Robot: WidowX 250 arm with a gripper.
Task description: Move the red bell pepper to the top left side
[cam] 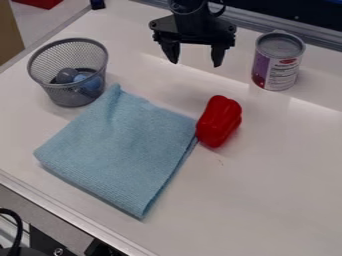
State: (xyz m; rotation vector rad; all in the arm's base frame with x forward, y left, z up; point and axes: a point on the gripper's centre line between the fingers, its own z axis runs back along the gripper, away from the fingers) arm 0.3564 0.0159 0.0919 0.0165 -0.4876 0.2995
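Pepper [219, 121], red, on table [267, 165], below and slightly right of gripper [195, 56]; touches cloth [120, 150], apparently. Gripper released, fingers apart, nothing between. Can [278, 61] right of gripper; mesh basket [69, 72] well left.

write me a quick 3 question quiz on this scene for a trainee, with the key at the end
1. True or false: the gripper is open, with nothing between its fingers.
2. Fill in the missing word: the red bell pepper lies by the right edge of a folded blue ____, as the picture shows it.
3. Which stands to the right of the gripper in the picture? a) a mesh basket b) a can c) a kettle

Key: 1 true; 2 cloth; 3 b
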